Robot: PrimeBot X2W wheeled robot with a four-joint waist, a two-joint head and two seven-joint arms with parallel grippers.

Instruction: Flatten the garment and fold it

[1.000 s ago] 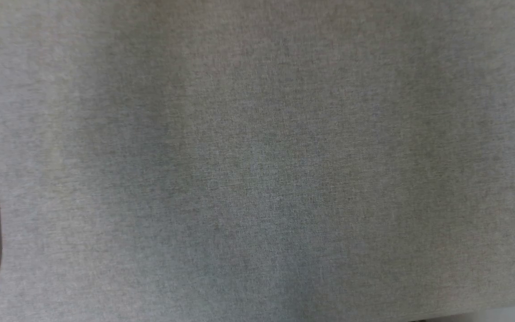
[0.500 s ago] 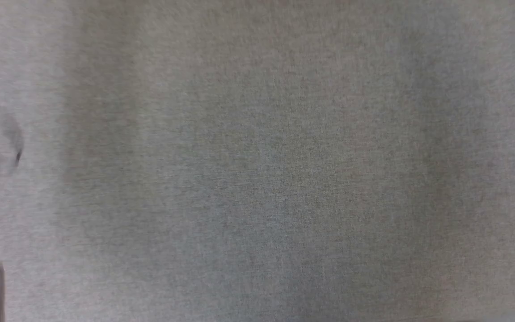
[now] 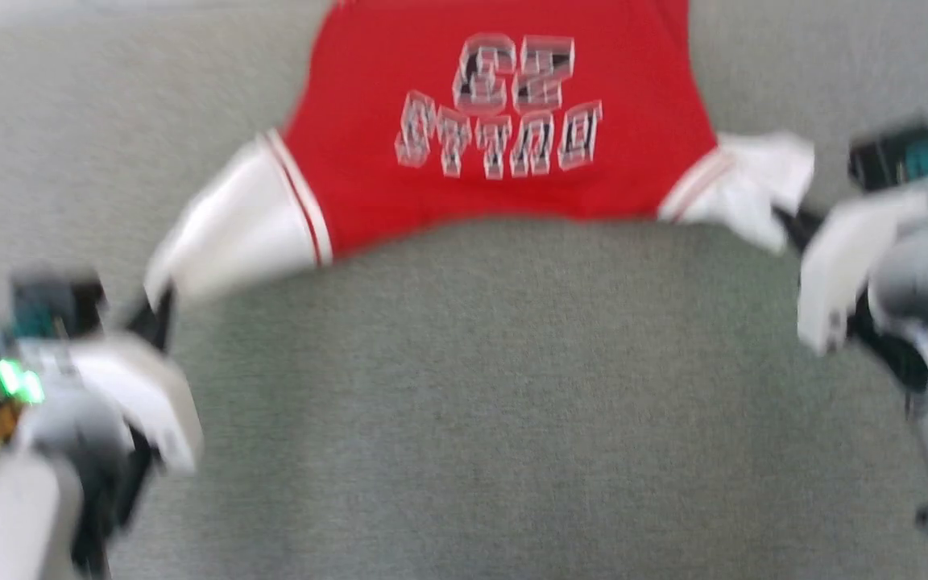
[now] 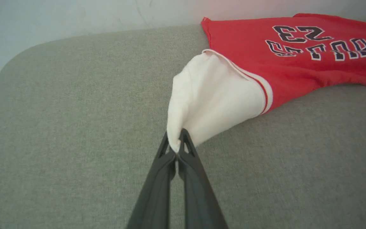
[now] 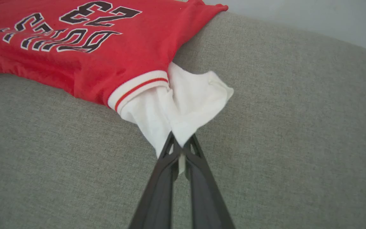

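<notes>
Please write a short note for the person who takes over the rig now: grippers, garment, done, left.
Left gripper: shut on the tip of one white sleeve.
Right gripper: shut on the other sleeve, which is bunched.
Garment: print up on the grey fabric surface, spread between both grips.
Done: both sleeves gripped.
Left: flatten the sleeves, then fold; no fold made yet.
</notes>
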